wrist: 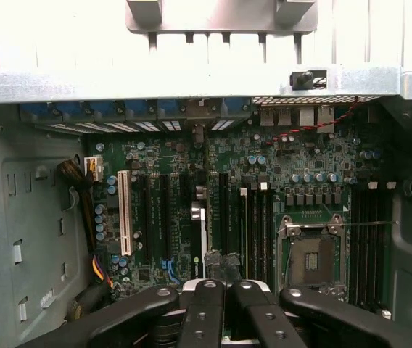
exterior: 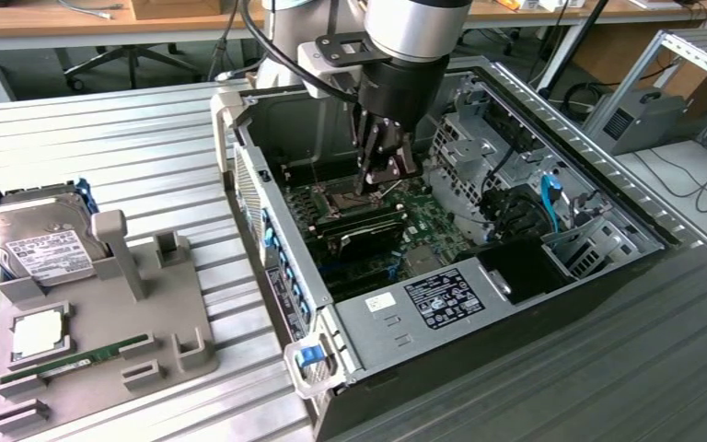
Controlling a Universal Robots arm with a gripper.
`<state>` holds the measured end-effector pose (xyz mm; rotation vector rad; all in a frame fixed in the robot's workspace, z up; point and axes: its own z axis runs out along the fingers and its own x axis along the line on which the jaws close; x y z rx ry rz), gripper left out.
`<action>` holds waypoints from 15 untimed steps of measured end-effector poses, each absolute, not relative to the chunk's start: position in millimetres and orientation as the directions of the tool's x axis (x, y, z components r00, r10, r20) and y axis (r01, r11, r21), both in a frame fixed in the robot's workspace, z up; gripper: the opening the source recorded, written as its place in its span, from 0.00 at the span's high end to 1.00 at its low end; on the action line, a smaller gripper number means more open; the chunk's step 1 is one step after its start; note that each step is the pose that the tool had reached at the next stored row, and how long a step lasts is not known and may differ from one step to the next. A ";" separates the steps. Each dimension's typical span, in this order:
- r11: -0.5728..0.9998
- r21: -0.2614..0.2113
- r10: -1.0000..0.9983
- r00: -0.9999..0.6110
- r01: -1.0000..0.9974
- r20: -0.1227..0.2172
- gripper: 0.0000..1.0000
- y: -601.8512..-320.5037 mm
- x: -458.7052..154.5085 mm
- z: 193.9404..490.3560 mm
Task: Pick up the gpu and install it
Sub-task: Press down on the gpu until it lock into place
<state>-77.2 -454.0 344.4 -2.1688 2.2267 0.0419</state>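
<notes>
The work stands at the install step: the gpu is off the grey holder tray at the exterior view's left and inside the open computer case. The hard drive and the green memory stick lie on that tray. In the wrist view the card is seen edge-on, a thin dark strip running from the rear bracket openings toward the gripper, in line with the expansion slots on the motherboard and several slots right of the white slot. The jaws are drawn close together and hold nothing, above and clear of the card. Whether the card's edge is fully home in its slot cannot be told. Seating it would, I judge, call for a straight push down with the bracket kept square to the rear wall — any tilt could bind it. The arm reaches steeply down from the far side, wrist vertical, fingers pointing into the case above the board.
</notes>
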 end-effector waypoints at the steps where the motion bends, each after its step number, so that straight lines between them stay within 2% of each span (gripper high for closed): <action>1: 0.026 -0.004 -0.999 -0.026 -1.000 -0.042 0.89 -454.0 -77.2 344.4; 10: 0.026 -0.004 -0.999 -0.026 -1.000 -0.042 0.89 -453.9 -77.2 344.1; 15: 0.026 -0.004 -0.999 -0.026 -1.000 -0.042 0.89 -454.0 -77.2 334.2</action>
